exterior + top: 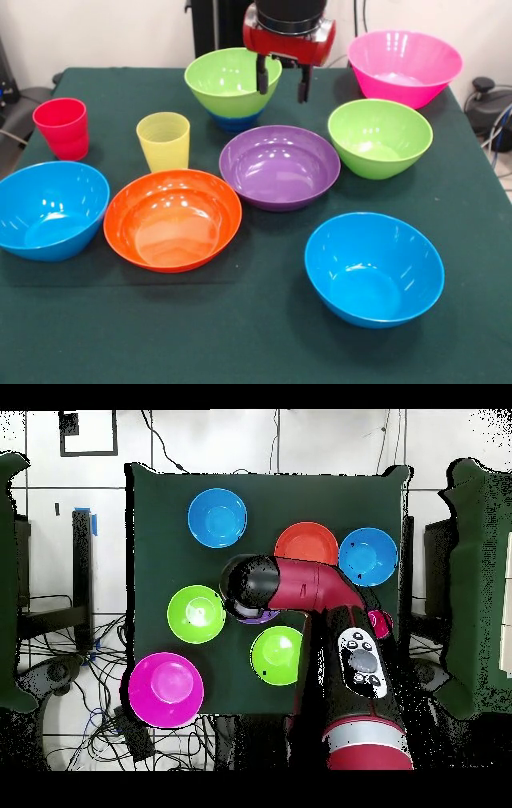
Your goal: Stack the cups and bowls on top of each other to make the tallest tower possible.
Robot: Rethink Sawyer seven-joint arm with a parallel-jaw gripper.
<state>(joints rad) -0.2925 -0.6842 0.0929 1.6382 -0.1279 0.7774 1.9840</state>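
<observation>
Eight bowls and two cups sit on the green table (pixel 240 336) in the front view. Far back, a lime bowl (pixel 232 82) rests on the dark blue bowl (pixel 234 122), making the tower. The gripper (pixel 283 82) hangs just right of it, fingers apart and empty. The pink bowl (pixel 404 66) is far right, the second lime bowl (pixel 379 137) nearer, the purple bowl (pixel 279 166) at centre. The red cup (pixel 62 127) and yellow cup (pixel 164 141) stand left. The orange bowl (pixel 172 218) and two light blue bowls (pixel 50 210) (pixel 374 268) lie nearest.

Overhead, the arm (pixel 300 584) covers most of the purple bowl (pixel 262 617); the tower's lime bowl (pixel 276 655) shows beside it.
</observation>
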